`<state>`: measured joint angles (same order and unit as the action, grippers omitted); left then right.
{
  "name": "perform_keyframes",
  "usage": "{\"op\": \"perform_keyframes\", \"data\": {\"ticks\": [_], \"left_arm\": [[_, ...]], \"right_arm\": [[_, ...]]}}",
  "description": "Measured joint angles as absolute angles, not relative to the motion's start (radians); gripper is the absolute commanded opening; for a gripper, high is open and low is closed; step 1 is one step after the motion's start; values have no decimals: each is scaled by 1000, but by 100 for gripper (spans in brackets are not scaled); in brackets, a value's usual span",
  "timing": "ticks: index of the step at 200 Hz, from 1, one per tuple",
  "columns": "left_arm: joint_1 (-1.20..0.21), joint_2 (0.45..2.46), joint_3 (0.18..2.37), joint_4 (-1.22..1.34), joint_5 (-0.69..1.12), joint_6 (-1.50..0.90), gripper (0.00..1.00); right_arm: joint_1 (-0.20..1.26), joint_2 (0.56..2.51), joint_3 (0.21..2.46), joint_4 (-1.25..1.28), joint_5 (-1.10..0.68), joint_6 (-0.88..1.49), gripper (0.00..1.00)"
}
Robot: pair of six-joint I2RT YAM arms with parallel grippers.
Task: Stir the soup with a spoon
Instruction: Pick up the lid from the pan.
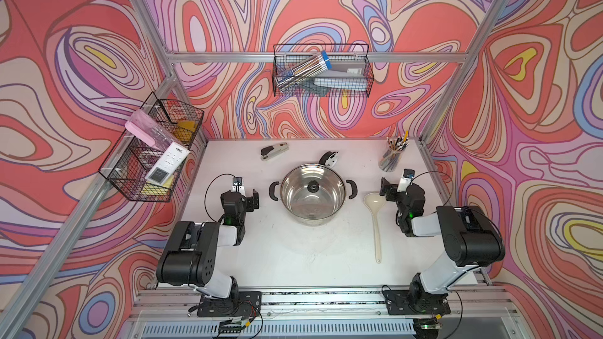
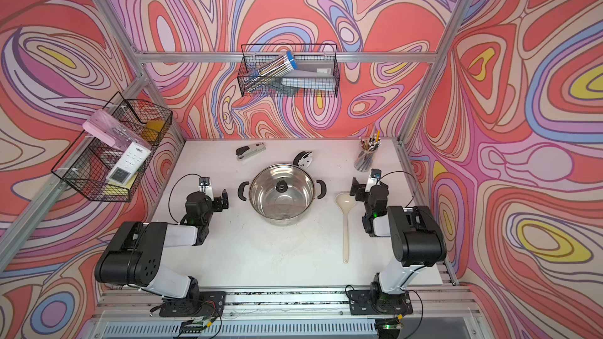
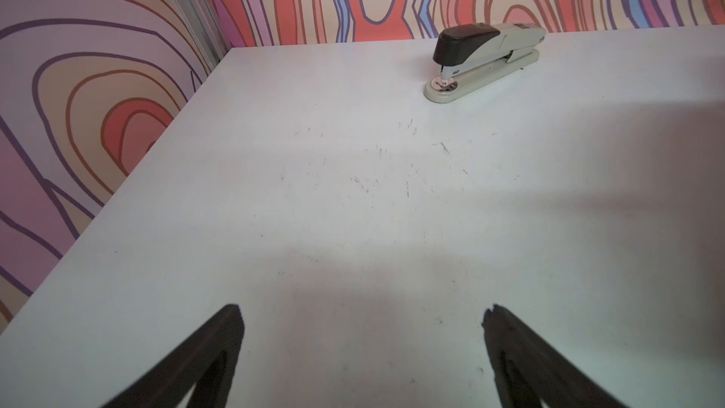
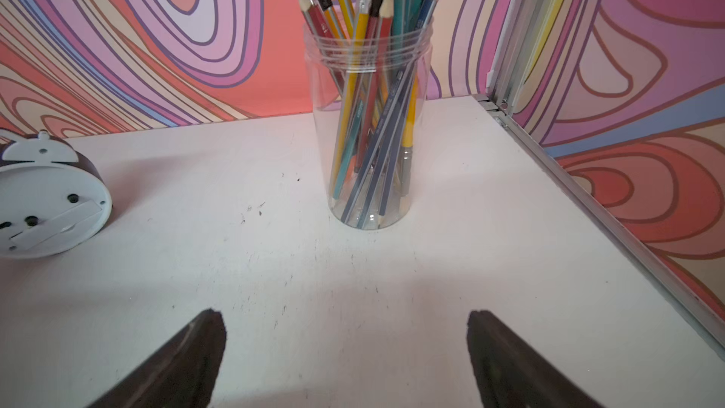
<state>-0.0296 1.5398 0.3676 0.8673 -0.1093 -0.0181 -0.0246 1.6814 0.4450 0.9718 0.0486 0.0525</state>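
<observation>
Right now, both my hands are spread wide and hold nothing: left hand over the surface, right hand facing the pencil jar. The spoon lies flat on the surface between pot and right arm.

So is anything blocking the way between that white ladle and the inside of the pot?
Seemingly yes: a clear lid with a black knob covers the pot. Only bare table lies between ladle and pot, and nothing separates the open right fingers from the ladle.
</observation>
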Motion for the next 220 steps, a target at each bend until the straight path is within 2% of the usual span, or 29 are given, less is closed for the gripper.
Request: {"op": "perform_keyframes", "data": {"ticks": [171,200,220], "left_arm": [[-29,1534,367,865,-108,-20,99],[-41,1398,367,765,-168,-36,99],[-54,1229,422,553,-220,-92,99]], "right_arm": [[-25,1679,446,962,60,54,98],[-25,1590,525,727,139,79,98],[-25,1483,628,543,199,130,98]]}}
